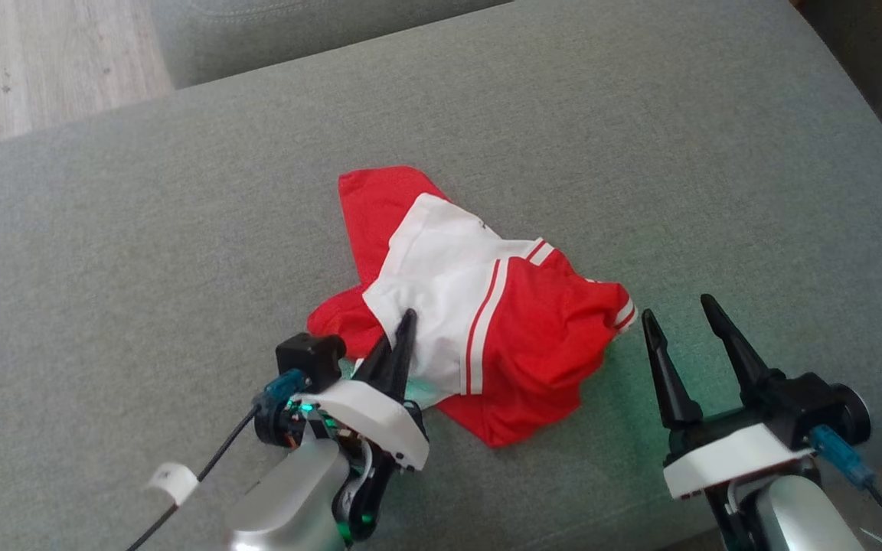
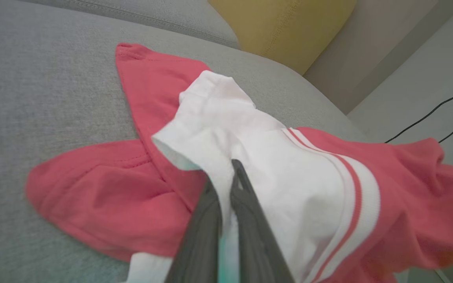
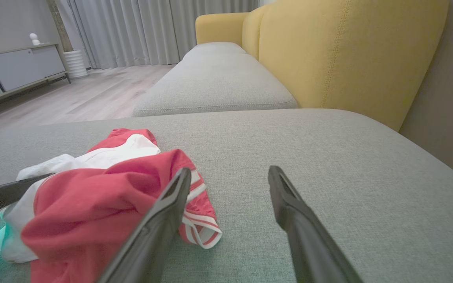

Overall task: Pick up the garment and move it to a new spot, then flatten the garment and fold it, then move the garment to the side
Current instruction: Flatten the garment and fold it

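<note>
A crumpled red-and-white garment (image 1: 487,321) is seen lying near the middle of a wide grey sofa cushion (image 1: 142,252), slightly toward the near edge. Its white panel is turned uppermost at the centre, edged by red and white stripes, while red fabric is spread to the far left, the near left and the right. The left gripper (image 1: 408,315) is placed at the near left edge of the garment, with its two dark fingers drawn together on the white panel. In the left wrist view, the left gripper (image 2: 224,177) is shown with a thin strip of white cloth pinched between the fingers, the garment (image 2: 289,177) bunched up around them. The right gripper (image 1: 678,308) is held just beside the garment's right edge, its fingers spread wide apart and nothing between them. In the right wrist view, the right gripper (image 3: 229,171) is seen low over the bare cushion, its left finger overlapping the striped hem of the garment (image 3: 92,204); whether the hem is touched cannot be told. A greenish glow is cast on the cushion near both grippers. A yellow backrest (image 3: 348,59) is seen beyond the cushion at the far right, and pale wooden floor (image 1: 27,61) at the far left.
</note>
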Robot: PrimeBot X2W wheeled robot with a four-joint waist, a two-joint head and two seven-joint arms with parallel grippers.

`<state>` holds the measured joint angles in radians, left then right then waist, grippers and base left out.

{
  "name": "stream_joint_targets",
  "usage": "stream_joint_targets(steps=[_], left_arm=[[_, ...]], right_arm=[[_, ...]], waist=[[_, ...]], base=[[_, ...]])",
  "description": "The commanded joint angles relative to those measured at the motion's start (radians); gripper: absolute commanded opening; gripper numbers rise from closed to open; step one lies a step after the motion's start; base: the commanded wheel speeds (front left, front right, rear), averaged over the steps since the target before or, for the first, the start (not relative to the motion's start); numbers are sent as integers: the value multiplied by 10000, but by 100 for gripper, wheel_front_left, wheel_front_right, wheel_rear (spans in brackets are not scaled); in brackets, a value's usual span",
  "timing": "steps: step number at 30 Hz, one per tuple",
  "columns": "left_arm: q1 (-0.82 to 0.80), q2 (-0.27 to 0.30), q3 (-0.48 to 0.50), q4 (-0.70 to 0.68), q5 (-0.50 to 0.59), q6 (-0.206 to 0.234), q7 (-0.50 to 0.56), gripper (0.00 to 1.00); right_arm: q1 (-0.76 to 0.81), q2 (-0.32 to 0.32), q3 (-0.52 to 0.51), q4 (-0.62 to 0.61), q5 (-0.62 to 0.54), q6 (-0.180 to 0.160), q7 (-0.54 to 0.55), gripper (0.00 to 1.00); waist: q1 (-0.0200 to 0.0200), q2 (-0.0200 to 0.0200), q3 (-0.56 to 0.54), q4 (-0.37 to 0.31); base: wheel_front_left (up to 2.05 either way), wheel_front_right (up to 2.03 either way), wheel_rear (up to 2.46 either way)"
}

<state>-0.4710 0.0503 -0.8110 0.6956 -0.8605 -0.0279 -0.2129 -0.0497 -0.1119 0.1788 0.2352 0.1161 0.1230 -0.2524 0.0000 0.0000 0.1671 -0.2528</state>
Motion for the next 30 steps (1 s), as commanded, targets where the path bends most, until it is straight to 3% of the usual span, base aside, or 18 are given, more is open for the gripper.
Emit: stream_joint_targets(steps=[1,8,11,17,22,27,30], left_arm=[[-496,-1,197,-268,-149,-83,-175,0],[-862,83,761,-923,-379,-185,-382,0],[-1161,437,1427,-1801,-493,-147,-437,0],[-2235,1799,2679,-3808,-412,443,-233,0],[-3525,3144,3389,-4541,5,1086,445,0],[-4685,4119,3921,-4306,172,1198,937,0],[-5384,4563,4028,-3991,251,964,1218,0]], right_arm=[[-213,-35,167,-245,43,77,-93,100],[-40,-47,58,-203,36,77,-93,100],[46,-41,27,-198,13,77,-93,100],[201,-37,47,-180,-23,77,-93,100],[209,-40,227,-100,-5,77,-93,100],[172,-48,496,33,40,77,-93,100],[148,-67,638,94,77,77,-93,100]], waist=[[0,0,-52,10],[0,0,-337,161],[0,0,-539,256],[0,0,-904,487],[0,0,-1182,468],[0,0,-1434,264],[0,0,-1506,138]], base=[[0,0,0],[0,0,0],[0,0,0],[0,0,0],[0,0,0],[0,0,0],[0,0,0]])
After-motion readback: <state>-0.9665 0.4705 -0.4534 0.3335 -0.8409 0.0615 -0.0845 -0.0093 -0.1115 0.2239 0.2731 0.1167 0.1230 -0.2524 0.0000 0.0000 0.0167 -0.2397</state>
